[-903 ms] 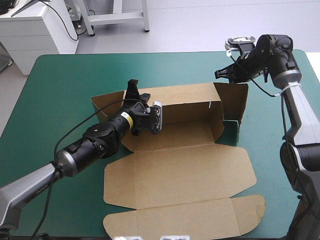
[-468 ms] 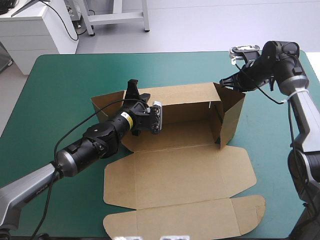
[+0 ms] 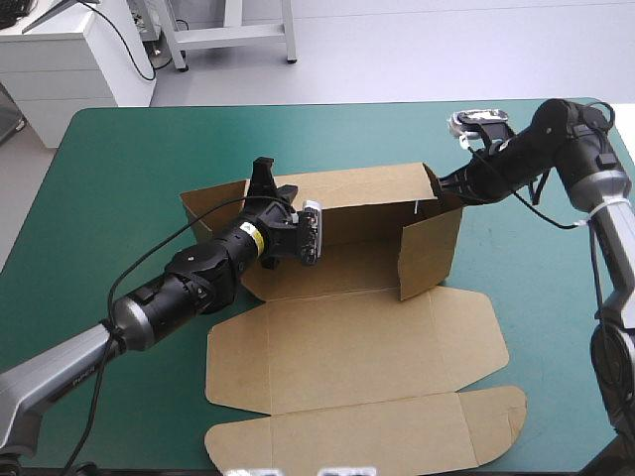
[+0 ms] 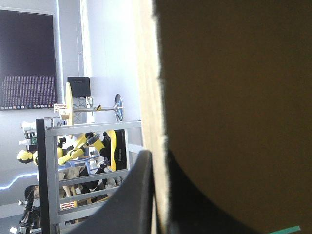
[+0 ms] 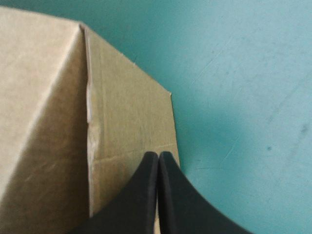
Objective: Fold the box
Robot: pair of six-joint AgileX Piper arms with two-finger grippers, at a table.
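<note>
Folded farther inward than before, the right end wall of the box (image 3: 347, 337) stands upright, mid-table on the teal-green cover (image 3: 129, 169). The right gripper (image 3: 446, 185), fingers closed together, presses its outside; the left gripper (image 3: 264, 178) pinches the back wall.

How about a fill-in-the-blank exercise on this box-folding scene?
The box rests on a ___ cover.
The left gripper is ___ on its far wall.
The right gripper, at the end flap, grips ___.
The lid lies ___ on the cover.
Missing: teal-green; shut; nothing; flat.
</note>
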